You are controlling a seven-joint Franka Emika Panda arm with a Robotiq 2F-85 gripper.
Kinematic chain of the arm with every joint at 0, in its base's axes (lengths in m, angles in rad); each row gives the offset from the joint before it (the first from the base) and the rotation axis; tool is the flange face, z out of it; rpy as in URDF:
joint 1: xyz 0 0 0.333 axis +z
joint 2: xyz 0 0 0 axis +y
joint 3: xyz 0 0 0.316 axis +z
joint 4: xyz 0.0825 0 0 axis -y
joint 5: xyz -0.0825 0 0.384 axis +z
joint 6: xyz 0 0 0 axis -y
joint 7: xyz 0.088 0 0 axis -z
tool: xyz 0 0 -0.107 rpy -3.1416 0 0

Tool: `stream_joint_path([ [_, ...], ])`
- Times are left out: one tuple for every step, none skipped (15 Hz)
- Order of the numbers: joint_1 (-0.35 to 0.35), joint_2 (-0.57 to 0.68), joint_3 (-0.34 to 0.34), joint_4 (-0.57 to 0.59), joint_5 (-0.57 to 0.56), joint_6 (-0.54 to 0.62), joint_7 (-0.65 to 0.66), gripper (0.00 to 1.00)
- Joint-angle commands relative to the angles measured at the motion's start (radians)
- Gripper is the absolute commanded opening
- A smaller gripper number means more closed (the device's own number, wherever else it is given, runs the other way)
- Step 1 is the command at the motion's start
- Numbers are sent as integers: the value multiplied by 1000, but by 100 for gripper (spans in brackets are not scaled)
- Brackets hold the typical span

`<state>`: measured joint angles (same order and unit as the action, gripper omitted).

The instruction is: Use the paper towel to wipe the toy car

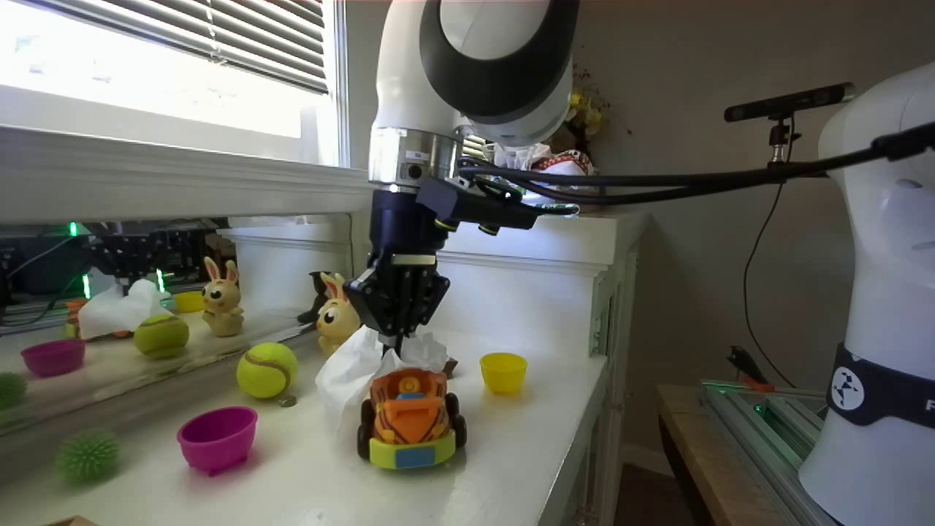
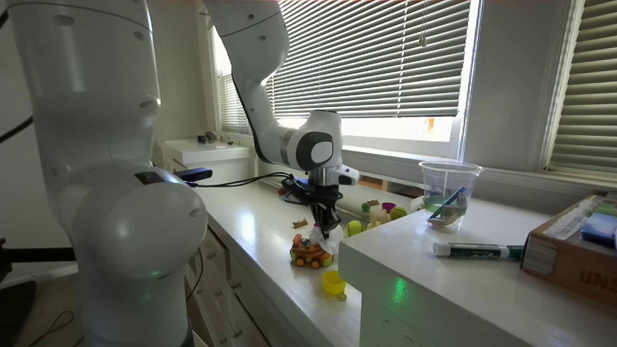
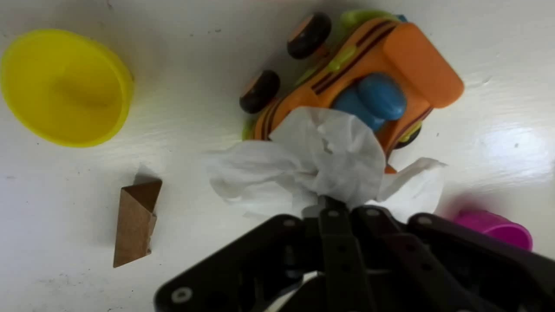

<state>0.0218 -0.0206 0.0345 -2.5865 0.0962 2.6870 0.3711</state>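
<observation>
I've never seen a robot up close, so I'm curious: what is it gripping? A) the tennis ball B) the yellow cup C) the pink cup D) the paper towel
D: in the wrist view, the crumpled white paper towel is bunched at the tip of the closed end effector.

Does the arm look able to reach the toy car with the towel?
Likely yes: the pincer holds the paper towel, which overlaps the toy car in the wrist view; nothing visible blocks it.

"UNS" on box [image 2: 561, 270], "F" on band [image 1: 890, 398]
</observation>
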Motion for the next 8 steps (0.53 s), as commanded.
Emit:
stream_joint_path([
  [-19, -27, -8, -12, -178, -76, 108, 1],
  [-24, -33, -10, -7, -240, -108, 146, 1],
  [-27, -36, -10, -2, -286, -139, 175, 1],
  [-29, -40, -10, 3, -321, -184, 197, 1],
  [-30, -41, -9, 6, -339, -219, 206, 1],
  [-27, -40, -7, 7, -338, -242, 201, 1],
  [-24, -38, -8, 0, -311, -225, 176, 1],
  [-21, -37, -8, -1, -281, -222, 155, 1],
])
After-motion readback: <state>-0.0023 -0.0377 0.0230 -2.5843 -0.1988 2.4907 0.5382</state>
